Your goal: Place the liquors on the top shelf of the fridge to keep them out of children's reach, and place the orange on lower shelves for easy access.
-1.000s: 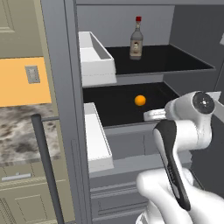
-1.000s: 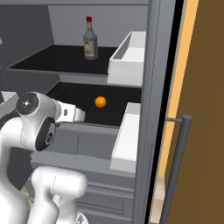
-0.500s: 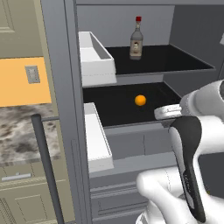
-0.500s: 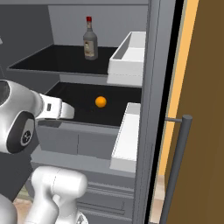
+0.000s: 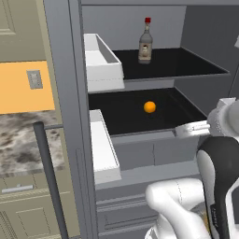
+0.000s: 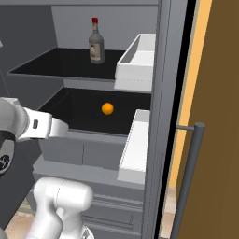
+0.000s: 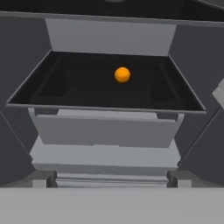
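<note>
Pincer point(image 7: 112, 181) jaws stand wide apart and hold nothing; I see both tips at the bottom of the hand view, one to each side, facing the fridge point(image 5: 65, 93) interior just outside its drawers.

Risks from this position, largest item first:

1. Fridge: the hand sits level with the lower shelf point(image 5: 126, 116) edge. I judge that a careless swing of the arm could knock that edge or the white door bins point(image 5: 100, 60).
2. Bottle point(image 5: 145, 43): it stands upright on the top shelf point(image 5: 186, 65), toward the back of the fridge. It is tall and narrow-necked, so a bump to the fridge could tip it. I see one bottle inside; if another remains elsewhere, the task is not finished.
3. Orange point(image 5: 150, 107): it rests loose on the lower shelf, near the middle of the fridge. Being round, it may roll forward if the shelf is jolted.

Appearance: the bottle is grey-brown with a red cap and pale label. The orange is small, smooth and bright, far smaller than the bottle.
</note>
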